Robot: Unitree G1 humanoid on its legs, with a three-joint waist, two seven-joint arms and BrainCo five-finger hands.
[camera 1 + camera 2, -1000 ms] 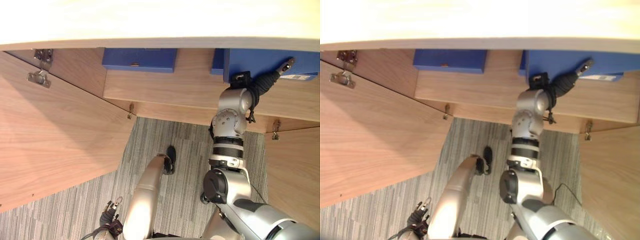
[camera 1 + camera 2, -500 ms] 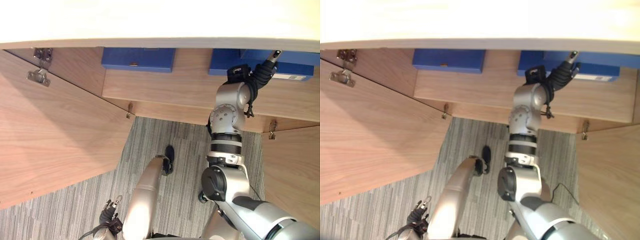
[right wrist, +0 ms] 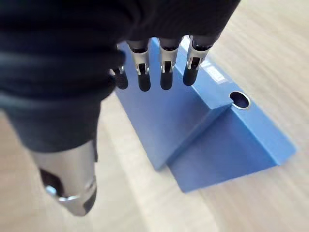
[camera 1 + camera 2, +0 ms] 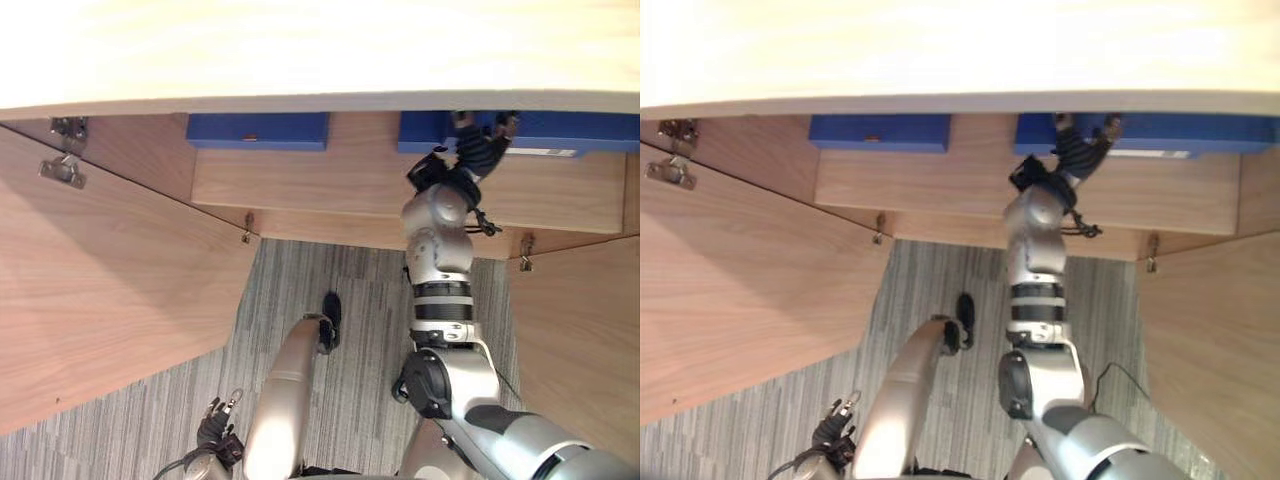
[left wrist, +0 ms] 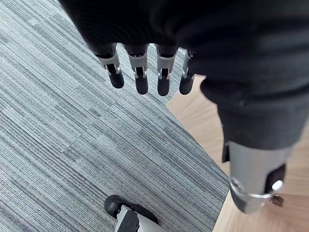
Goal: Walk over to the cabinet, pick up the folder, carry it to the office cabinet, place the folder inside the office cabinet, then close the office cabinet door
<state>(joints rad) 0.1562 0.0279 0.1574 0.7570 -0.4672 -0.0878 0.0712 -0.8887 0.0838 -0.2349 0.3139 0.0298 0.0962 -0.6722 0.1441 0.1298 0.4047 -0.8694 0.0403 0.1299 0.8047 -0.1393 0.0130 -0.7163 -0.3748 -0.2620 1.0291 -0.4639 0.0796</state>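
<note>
So the right hand (image 4: pixel 480 145) is up inside the cabinet with its fingers (image 3: pixel 166 72) out straight over the folder (image 3: pixel 203 125), not wrapped round anything. Can't tell if the tips are actually touching the cover or just above it. The folder's lying flat in the cabinet (image 4: pixel 340 185), so I'd say the placing part is basically done and what's left is backing the arm out and shutting the doors. That's where it could go sideways imo: if the dark tips drag on the cover on the way out, the folder slides toward the shelf's front edge, and then a door either won't close on it or knocks it to the floor. One other folder (image 4: pixel 258 131) is well off to the left, so no worries there, but another lies right under the placed one. The right door (image 4: pixel 585 340) stands open just beside the arm, so a sloppy pull-back could clip it, and the left door (image 4: pixel 110 290) is wide open too. Left hand (image 5: pixel 140 72) just hangs relaxed and empty over the carpet (image 5: pixel 72 145).
</note>
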